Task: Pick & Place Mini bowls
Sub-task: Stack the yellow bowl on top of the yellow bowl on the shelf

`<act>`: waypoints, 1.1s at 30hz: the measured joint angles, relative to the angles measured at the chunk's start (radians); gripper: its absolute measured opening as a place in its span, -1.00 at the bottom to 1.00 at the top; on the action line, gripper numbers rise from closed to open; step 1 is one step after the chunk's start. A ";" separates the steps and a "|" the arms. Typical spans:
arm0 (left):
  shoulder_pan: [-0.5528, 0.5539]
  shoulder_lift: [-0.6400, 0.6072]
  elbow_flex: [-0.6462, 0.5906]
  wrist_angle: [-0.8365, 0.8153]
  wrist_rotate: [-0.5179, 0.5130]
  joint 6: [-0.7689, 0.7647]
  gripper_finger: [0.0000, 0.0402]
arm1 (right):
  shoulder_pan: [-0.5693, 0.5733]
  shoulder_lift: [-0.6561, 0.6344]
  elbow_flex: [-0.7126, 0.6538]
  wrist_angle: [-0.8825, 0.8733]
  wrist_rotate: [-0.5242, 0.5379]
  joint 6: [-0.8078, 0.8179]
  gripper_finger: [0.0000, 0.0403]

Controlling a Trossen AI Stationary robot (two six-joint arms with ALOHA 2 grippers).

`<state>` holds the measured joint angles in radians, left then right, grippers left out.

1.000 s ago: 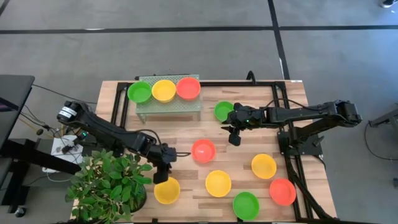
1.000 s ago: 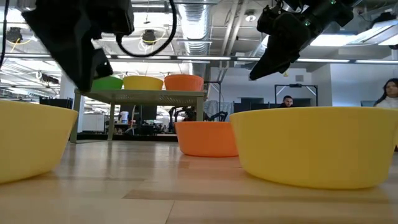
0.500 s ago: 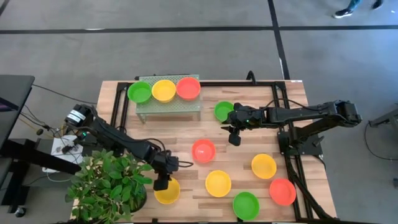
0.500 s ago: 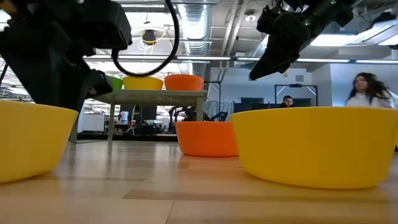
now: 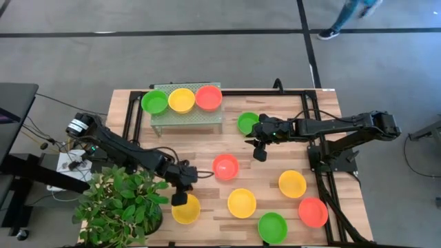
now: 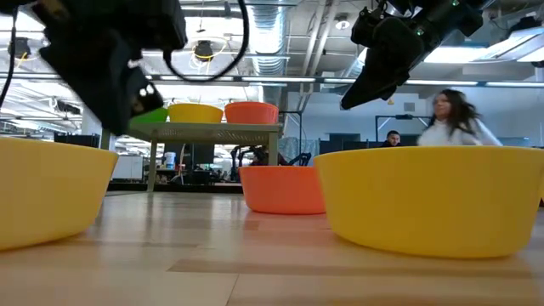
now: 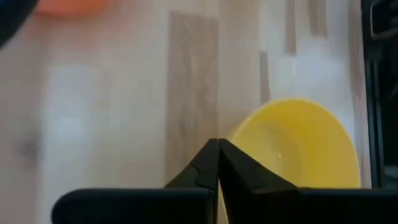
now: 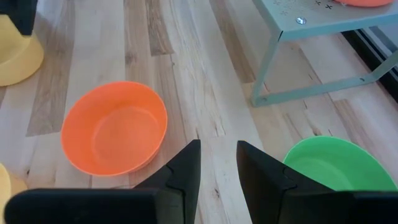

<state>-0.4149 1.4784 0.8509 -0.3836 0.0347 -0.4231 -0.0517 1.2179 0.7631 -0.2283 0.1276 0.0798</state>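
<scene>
Hovering at yellow bowl [image 5: 185,211] rim, left gripper [image 5: 179,198] pinched together; right gripper [image 5: 260,154] slightly apart.

We look past the right gripper [image 8: 218,163], its two dark fingers [image 8: 185,167] parted by a narrow gap, above the wooden table [image 8: 193,74]. An orange bowl [image 8: 114,127] and a green bowl [image 8: 329,163] sit on either side of it. Beyond stand a pale green rack [image 8: 311,37] and a yellow bowl [image 8: 18,56].

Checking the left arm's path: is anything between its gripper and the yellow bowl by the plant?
Nothing: in the left wrist view the left gripper, shut, hangs at the rim of the yellow bowl.
</scene>
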 joint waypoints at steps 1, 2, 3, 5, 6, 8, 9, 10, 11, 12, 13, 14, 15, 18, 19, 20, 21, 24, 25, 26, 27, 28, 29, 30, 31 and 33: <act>0.006 -0.021 0.000 -0.002 -0.022 0.000 -0.97 | 0.000 0.000 0.000 0.000 0.000 0.000 -0.51; 0.013 -0.042 0.000 -0.006 -0.043 0.000 -0.98 | 0.000 0.000 0.000 0.000 0.000 0.000 -0.51; 0.023 -0.067 0.000 -0.014 -0.055 0.000 -0.98 | 0.000 0.000 0.000 0.000 0.000 0.000 -0.51; 0.043 -0.108 0.000 -0.019 -0.060 0.000 -0.98 | 0.000 0.000 0.000 0.000 0.000 0.000 -0.51; 0.048 -0.121 0.001 -0.018 -0.057 -0.002 -0.97 | 0.000 0.000 0.000 0.000 0.000 0.000 -0.51; 0.050 -0.126 0.001 -0.019 -0.016 -0.006 -0.95 | 0.000 0.000 0.000 0.000 0.000 0.000 -0.51; 0.049 -0.120 0.001 -0.019 0.008 -0.014 -0.93 | 0.000 0.000 0.000 0.000 0.000 0.000 -0.51; 0.046 -0.108 0.001 -0.018 0.028 -0.030 -0.90 | 0.000 0.000 0.000 0.000 0.000 0.000 -0.51; 0.041 -0.090 0.001 -0.019 0.037 -0.044 -0.85 | 0.000 0.000 0.000 0.000 0.000 0.000 -0.51; 0.035 -0.070 0.001 -0.019 0.046 -0.052 -0.81 | 0.000 0.000 0.000 0.000 0.000 0.000 -0.51; 0.028 -0.048 0.001 -0.019 0.048 -0.053 -0.74 | 0.000 0.000 0.000 0.000 0.000 0.000 -0.51; 0.020 -0.026 0.001 -0.020 0.049 -0.053 -0.68 | 0.000 0.000 0.000 0.000 0.000 0.000 -0.51; 0.012 -0.005 0.001 -0.019 0.052 -0.053 -0.61 | 0.000 0.000 0.000 -0.001 0.000 0.000 -0.51; 0.000 0.041 0.000 -0.020 0.055 -0.053 -0.43 | 0.000 0.000 0.000 -0.001 0.000 0.000 -0.51; 0.001 0.050 0.000 -0.019 0.053 -0.054 -0.38 | 0.000 0.000 0.000 -0.001 0.000 0.000 -0.51; 0.001 0.059 0.000 -0.018 0.055 -0.054 -0.34 | 0.000 0.000 0.000 -0.001 0.000 0.000 -0.51; 0.001 0.068 0.000 -0.018 0.067 -0.055 -0.31 | 0.000 0.000 0.000 -0.001 0.000 0.000 -0.51; -0.001 0.086 0.000 -0.015 0.087 -0.057 -0.28 | 0.000 0.000 0.000 -0.001 0.000 -0.001 -0.51; 0.000 0.094 0.000 -0.014 0.088 -0.057 -0.29 | 0.000 0.000 0.000 -0.001 0.000 -0.001 -0.51; 0.000 0.100 0.000 -0.015 0.088 -0.056 -0.32 | 0.000 0.000 0.000 -0.001 0.000 -0.001 -0.51; 0.001 0.105 0.000 -0.015 0.087 -0.053 -0.36 | 0.000 0.000 0.000 -0.001 0.000 -0.001 -0.51; 0.001 0.107 0.000 -0.016 0.086 -0.047 -0.41 | 0.000 0.000 0.000 -0.001 0.000 -0.001 -0.51; 0.001 0.107 0.000 -0.016 0.085 -0.036 -0.48 | 0.000 0.000 0.000 -0.001 0.000 -0.001 -0.51; 0.000 0.107 0.000 -0.014 0.082 -0.026 -0.56 | 0.000 0.000 0.000 -0.001 0.000 -0.001 -0.51; 0.000 0.105 0.000 -0.014 0.073 -0.017 -0.64 | 0.000 0.000 0.000 -0.001 0.000 -0.001 -0.51; 0.001 0.099 0.000 -0.015 0.059 0.002 -0.86 | 0.000 0.000 0.000 -0.002 0.000 -0.002 -0.51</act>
<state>-0.4137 1.5772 0.8509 -0.3988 0.0934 -0.4209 -0.0518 1.2179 0.7631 -0.2302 0.1276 0.0775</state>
